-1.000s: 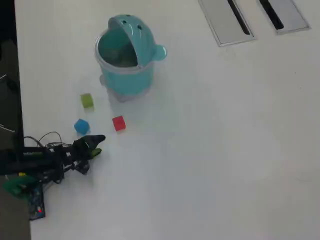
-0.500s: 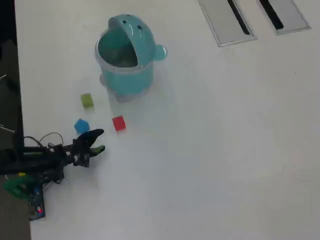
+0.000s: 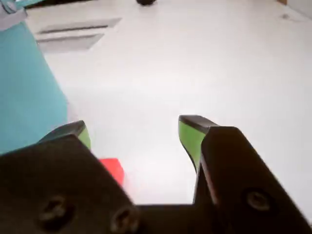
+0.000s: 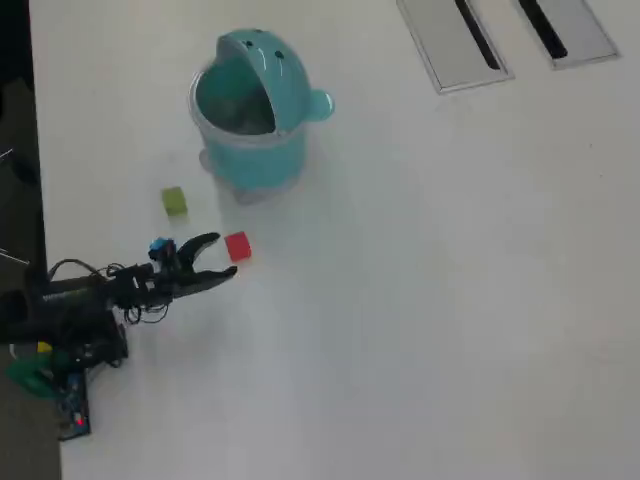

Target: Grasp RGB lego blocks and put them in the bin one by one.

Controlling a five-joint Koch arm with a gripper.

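Two fingers [image 3: 190,134] spread wide, holding nothing, the red block [image 4: 237,246] just beside one tip.

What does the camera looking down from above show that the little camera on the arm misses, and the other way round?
Only the overhead view shows the small yellow-green block, the mostly hidden small blue block and the bin's open top. Only the wrist view shows the green pads inside the black jaws. Both show the round teal plastic bin, the small red block and the open gripper.

Bare table [image 4: 450,300] is lying open rightward in the overhead view; the bin [image 4: 250,110] and 3 blocks are crowding the left.
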